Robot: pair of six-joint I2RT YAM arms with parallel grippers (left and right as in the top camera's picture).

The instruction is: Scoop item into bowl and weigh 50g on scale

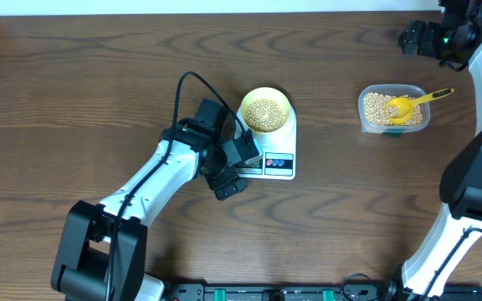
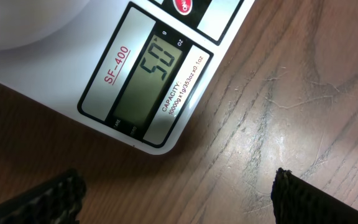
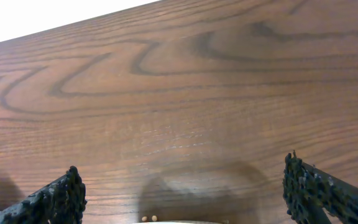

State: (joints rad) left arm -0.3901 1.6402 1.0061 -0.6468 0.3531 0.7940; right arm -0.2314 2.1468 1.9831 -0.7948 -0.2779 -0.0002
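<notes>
We have the beans (image 1: pixel 264 114) in the bowl (image 1: pixel 284 102) on the scale (image 1: pixel 279 163), whose display (image 2: pixel 148 81) appears to read 50. The left gripper (image 1: pixel 238 167), jaws apart, hangs at the scale's 8 o'clock, where one nudge would spoil the reading. The right gripper (image 3: pixel 182 174), jaws wide, sits far off at 2 o'clock.

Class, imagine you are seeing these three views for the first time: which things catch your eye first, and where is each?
The pale yellow-green bowl filled with tan beans stands on the white scale near the middle of the overhead view. In the left wrist view the scale's display reads 50, with the open left gripper hovering just in front of it. Off to the right sits a clear tub of more beans, with a yellow scoop lying in it.
</notes>
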